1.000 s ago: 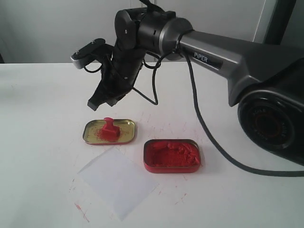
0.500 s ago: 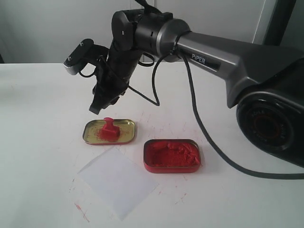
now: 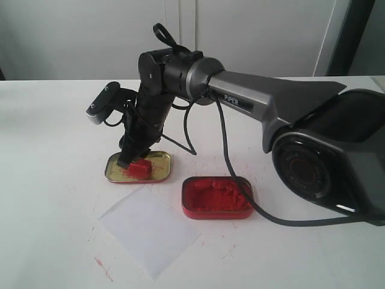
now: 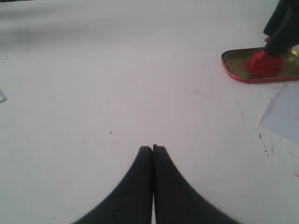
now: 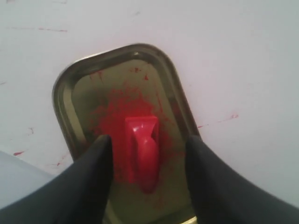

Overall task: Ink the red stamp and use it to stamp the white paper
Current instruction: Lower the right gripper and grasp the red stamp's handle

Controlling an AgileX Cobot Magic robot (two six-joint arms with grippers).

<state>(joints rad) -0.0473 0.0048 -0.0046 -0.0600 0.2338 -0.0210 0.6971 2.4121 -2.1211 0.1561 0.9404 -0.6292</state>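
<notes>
right fingers [image 5: 91, 179] spread, astride red stamp [image 5: 142, 151] — upright

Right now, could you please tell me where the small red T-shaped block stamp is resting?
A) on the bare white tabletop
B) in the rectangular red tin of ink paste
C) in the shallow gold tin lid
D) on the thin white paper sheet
C: the right wrist view shows the red stamp standing inside the gold tin lid, between the spread fingers of the right gripper.
</notes>
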